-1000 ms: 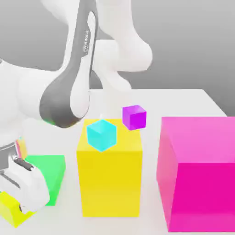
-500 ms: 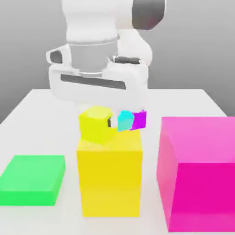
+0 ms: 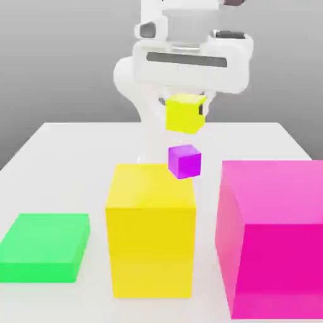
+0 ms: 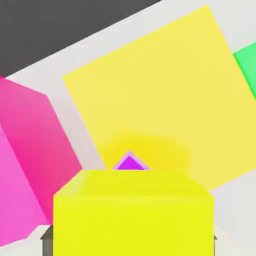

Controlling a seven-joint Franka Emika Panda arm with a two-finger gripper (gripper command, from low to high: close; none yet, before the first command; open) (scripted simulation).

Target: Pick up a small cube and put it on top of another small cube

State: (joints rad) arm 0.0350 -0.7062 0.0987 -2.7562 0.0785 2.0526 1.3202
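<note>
The small yellow cube [image 3: 183, 116] hangs in the air with my gripper [image 3: 185, 108] shut on it, its fingers pressing the cube's two sides. Directly below, with a clear gap between them, the small purple cube [image 3: 184, 161] rests on top of the large yellow block. In the hand view the held yellow cube [image 4: 132, 212] sits close to the camera. It covers most of the purple cube [image 4: 130, 163], of which one corner peeks out above it.
A tall yellow block [image 3: 151, 228] stands under the purple cube. A huge magenta block [image 3: 271, 236] is on the exterior view's right, and a flat green block [image 3: 45, 246] on its left. The white table [image 3: 76, 145] stretches behind them.
My gripper has risen with the yellow cube and moved toward the exterior view's right, from beside the purple cube to above it. A cyan cube seen earlier is gone from sight.
</note>
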